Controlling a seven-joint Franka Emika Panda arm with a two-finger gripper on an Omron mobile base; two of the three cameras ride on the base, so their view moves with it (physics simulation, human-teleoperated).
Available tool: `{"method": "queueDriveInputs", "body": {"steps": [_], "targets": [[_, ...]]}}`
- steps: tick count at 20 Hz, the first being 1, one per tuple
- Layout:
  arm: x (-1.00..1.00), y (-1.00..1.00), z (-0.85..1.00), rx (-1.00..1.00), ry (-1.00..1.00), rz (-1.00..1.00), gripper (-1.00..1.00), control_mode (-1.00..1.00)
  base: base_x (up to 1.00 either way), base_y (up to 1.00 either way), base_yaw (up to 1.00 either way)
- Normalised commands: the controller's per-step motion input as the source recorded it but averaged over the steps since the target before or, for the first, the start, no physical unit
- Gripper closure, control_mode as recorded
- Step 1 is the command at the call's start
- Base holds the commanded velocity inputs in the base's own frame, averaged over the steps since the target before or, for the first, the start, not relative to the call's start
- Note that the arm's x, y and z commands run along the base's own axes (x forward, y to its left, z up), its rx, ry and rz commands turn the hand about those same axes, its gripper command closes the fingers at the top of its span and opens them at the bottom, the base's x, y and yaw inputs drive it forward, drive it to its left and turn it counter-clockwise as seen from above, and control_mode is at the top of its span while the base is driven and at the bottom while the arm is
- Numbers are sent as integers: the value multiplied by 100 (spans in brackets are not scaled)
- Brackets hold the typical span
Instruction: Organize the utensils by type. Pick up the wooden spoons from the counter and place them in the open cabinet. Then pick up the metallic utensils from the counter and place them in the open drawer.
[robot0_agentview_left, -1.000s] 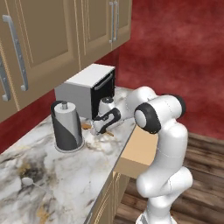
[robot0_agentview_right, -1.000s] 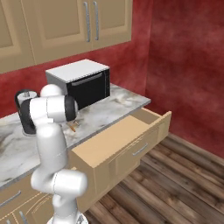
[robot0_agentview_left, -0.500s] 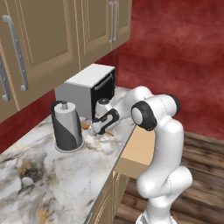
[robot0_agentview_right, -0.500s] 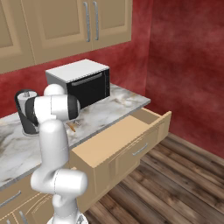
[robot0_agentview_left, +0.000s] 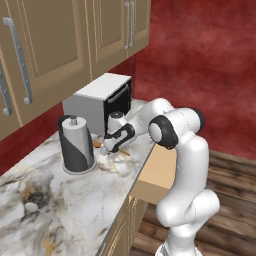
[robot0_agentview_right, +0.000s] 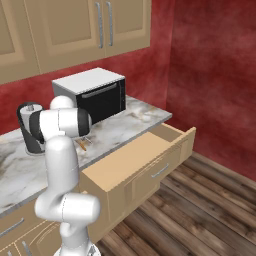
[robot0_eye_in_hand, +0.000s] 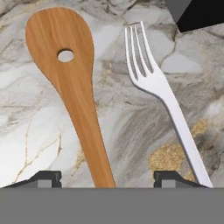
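Note:
A wooden spoon (robot0_eye_in_hand: 65, 83) with a hole in its bowl lies on the marble counter (robot0_eye_in_hand: 30, 131). A silver fork (robot0_eye_in_hand: 151, 78) lies beside it, apart. My gripper (robot0_eye_in_hand: 108, 177) is open, straddling the spoon's handle with a gap on each side. In the left base view the gripper (robot0_agentview_left: 113, 145) hangs low over the counter (robot0_agentview_left: 75, 200) beside the toaster oven, with bits of orange-brown wood (robot0_agentview_left: 96, 144) showing at it. A metal spoon (robot0_agentview_left: 32, 206) lies at the counter's near left. The open drawer (robot0_agentview_right: 150, 150) juts out below the counter edge. The open cabinet is out of view.
A grey toaster oven (robot0_agentview_left: 100, 100) stands at the back, its dark corner (robot0_eye_in_hand: 197, 13) near the fork's tines. A paper towel roll on a dark holder (robot0_agentview_left: 76, 145) stands left of the gripper. Wall cabinets (robot0_agentview_left: 50, 45) with bar handles hang above. A red wall (robot0_agentview_right: 210, 75) closes the right end.
The arm has leaned a little further over the counter, bringing the hand lower at the wooden spoon. The spoon and fork have not moved.

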Motion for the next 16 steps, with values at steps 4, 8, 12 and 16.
{"method": "queueDriveInputs", "body": {"steps": [4,8,12,16], "targets": [[-26,0,-31,0,0,0,100,-100,0,0,0],[-25,0,-23,0,3,0,100,-100,0,0,0],[-26,-12,6,0,1,0,100,-100,0,0,0],[-47,-24,37,0,0,1,100,-100,0,0,0]]}}
